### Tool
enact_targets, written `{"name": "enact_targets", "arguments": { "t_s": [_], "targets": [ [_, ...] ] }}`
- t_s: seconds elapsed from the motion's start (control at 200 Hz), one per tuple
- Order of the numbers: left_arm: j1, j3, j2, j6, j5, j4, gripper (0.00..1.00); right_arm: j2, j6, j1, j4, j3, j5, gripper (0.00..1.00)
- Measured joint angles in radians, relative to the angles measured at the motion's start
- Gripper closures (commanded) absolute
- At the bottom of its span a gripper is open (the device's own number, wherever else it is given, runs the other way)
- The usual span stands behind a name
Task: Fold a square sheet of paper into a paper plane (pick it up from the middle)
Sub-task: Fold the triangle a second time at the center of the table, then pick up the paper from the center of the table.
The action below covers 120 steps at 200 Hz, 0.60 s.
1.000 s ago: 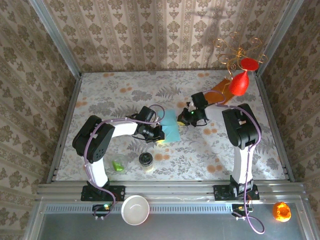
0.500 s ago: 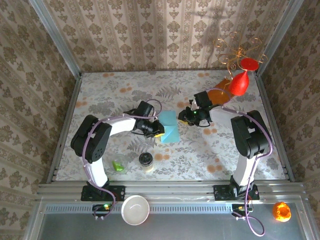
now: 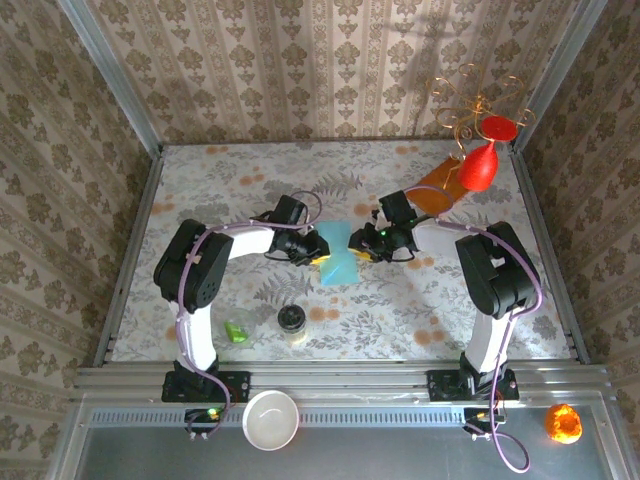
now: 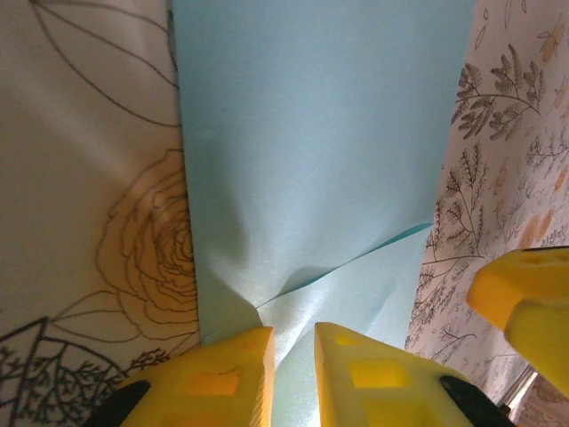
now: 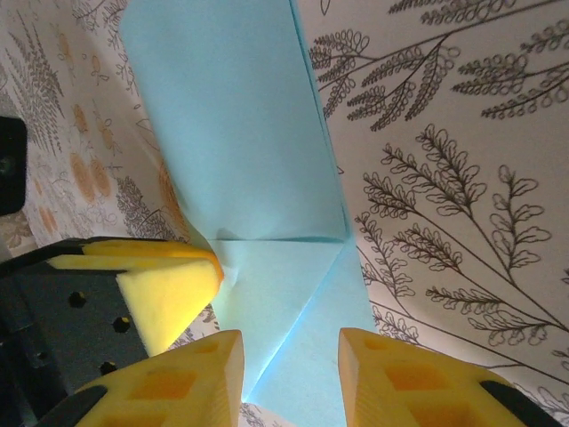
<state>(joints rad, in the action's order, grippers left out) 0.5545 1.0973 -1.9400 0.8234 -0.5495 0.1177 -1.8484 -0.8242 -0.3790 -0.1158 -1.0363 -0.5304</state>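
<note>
The square sheet of paper [image 3: 340, 262], light blue and partly folded, lies on the flowered tabletop between the two arms. In the left wrist view the paper [image 4: 320, 133] shows a creased flap running to my left gripper [image 4: 293, 342], whose yellow fingers stand a narrow gap apart over its edge. My left gripper [image 3: 318, 256] is at the sheet's left edge. My right gripper [image 3: 362, 248] is at its right edge. From the right wrist camera the paper [image 5: 240, 133] has a triangular fold, and my right gripper [image 5: 291, 347] stands open astride its near corner. No finished paper plane shape is in view.
An orange-brown sheet [image 3: 432, 185] and a red ornament [image 3: 478, 165] on a wire stand sit at the back right. A dark-lidded jar [image 3: 292, 322] and a small green piece [image 3: 237, 331] stand near the front. A white bowl [image 3: 271, 418] rests on the front ledge.
Both grippers have gone from shut to open and let go of the paper. The left one has shifted a little toward the back, and the sheet has settled flatter on the table.
</note>
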Motion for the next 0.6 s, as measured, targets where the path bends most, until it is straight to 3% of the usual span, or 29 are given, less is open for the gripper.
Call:
{"name": "enact_targets", "arguments": {
  "t_s": [0.6],
  "targets": [
    [-0.014, -0.05, 0.0, 0.072, -0.034, -0.095, 0.8, -0.056, -0.097, -0.05, 0.004, -0.005, 0.0, 0.72]
  ]
}}
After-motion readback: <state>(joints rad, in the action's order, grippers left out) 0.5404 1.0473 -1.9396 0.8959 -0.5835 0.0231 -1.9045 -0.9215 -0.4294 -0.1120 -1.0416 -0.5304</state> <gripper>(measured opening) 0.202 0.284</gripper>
